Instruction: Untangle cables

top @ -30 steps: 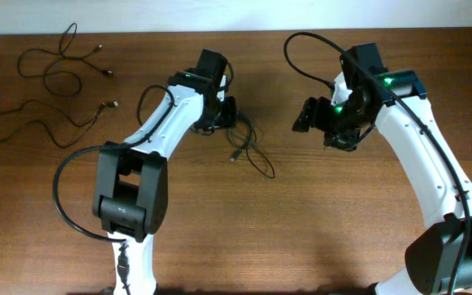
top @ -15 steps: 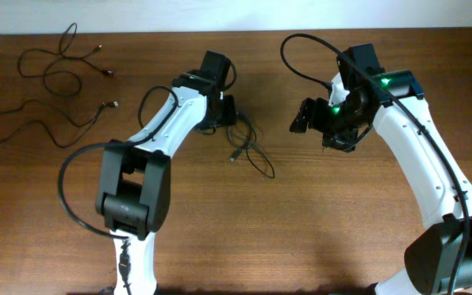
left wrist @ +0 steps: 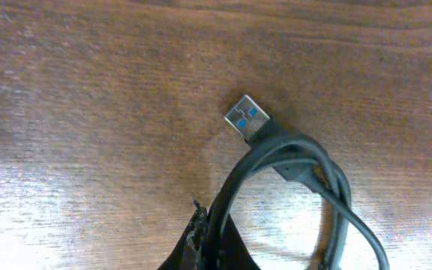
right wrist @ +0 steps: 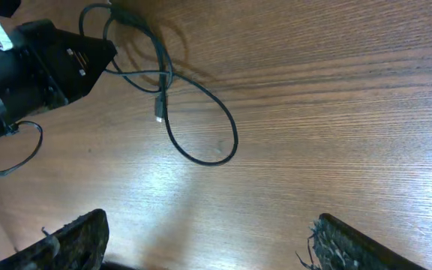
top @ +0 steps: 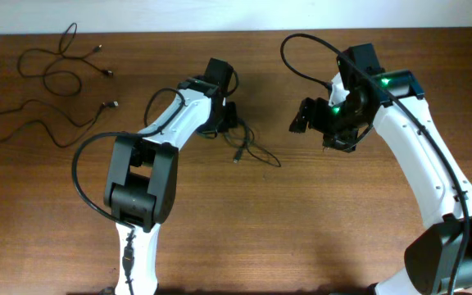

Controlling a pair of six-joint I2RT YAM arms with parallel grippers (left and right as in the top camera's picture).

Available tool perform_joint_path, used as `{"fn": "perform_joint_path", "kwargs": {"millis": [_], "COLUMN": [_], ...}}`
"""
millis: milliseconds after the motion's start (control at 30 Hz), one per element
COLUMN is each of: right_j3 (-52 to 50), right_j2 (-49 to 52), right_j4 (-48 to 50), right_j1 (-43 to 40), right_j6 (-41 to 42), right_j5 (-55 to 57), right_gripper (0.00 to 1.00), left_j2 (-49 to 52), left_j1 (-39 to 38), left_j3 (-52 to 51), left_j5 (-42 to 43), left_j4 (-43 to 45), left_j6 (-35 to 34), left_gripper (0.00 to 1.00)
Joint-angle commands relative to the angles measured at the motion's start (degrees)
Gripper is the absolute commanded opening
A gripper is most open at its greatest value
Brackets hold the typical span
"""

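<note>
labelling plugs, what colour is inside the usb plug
Blue, inside the silver USB plug; left wrist view.

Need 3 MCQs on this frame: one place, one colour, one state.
1. Where do the loose cables lie? A) far-left corner of the table B) between the arms C) by the right arm's base
2. Insert colour of the USB plug on the tangled cable? A) red B) blue C) white
3. The right pincer is? A) shut on a cable B) shut, empty C) open, empty
A: they lie top left in the overhead view. B: blue tabs show inside. C: fingers spread, nothing between.
</note>
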Motion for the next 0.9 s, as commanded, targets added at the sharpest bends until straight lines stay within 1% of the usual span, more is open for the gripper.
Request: {"fn": "perform_joint_path", "kwargs": {"millis": [0, 67, 133, 233, 333, 467, 600, 633, 700, 733, 800, 867], "right_j3": [0.5, 0.5, 0.5, 0.5, 0.5, 0.5, 0.5, 0.5, 0.5, 0.5, 0.5, 0.5], "right_j2": [-0.2, 0.8, 1.7, 2.4, 2.5, 2.5, 2.5, 2.5, 2.5, 2.6, 2.8, 3.0], "right_j4": [0.1, 0.0, 0.0, 0.5, 1.7, 3.3, 4.1, 4.1, 4.0, 3.8, 2.6, 0.6], "right_j1": [0.4, 0.4, 0.5, 1.3, 2.1, 2.8, 2.8, 2.8, 2.8, 2.8, 2.8, 2.5], "right_j6": [-0.5, -0.5, -0.5, -0.5, -0.5, -0.5, -0.5, -0.5, -0.5, -0.4, 0.1, 3.1], "right_j5": [0.2, 0.1, 0.1, 0.1, 0.1, 0.1, 0.3, 0.9, 5.4, 7.4, 13.1, 18.3], "right_gripper": [0.88, 0.88, 0.88, 0.88, 0.88, 0.88, 0.86, 0.83, 0.77, 0.76, 0.76, 0.76], "left_j2": [-2.2, -4.6, -7.1, -11.5, -14.0, -15.3, -15.3, -15.3, -15.3, -15.3, -15.3, -15.3], "left_j1": [0.1, 0.0, 0.0, 0.0, 0.0, 0.0, 0.0, 0.0, 0.0, 0.0, 0.1, 0.4], "left_j3": [4.1, 5.7, 6.2, 6.3, 6.3, 6.3, 6.3, 6.3, 6.3, 6.3, 6.3, 6.3], "left_j5": [9.1, 15.5, 19.3, 24.2, 26.3, 34.5, 35.0, 35.5, 38.2, 39.8, 43.1, 46.2], "left_j4": [-2.1, -2.8, -2.7, -2.7, -2.8, -3.0, -3.6, -3.6, -3.6, -3.5, -3.4, -3.4], "left_j6": [5.9, 8.1, 8.1, 8.1, 8.1, 9.3, 9.7, 10.4, 12.0, 13.0, 14.6, 16.1], "left_gripper": [0.0, 0.0, 0.0, 0.0, 0.0, 0.0, 0.0, 0.0, 0.0, 0.0, 0.0, 0.0]}}
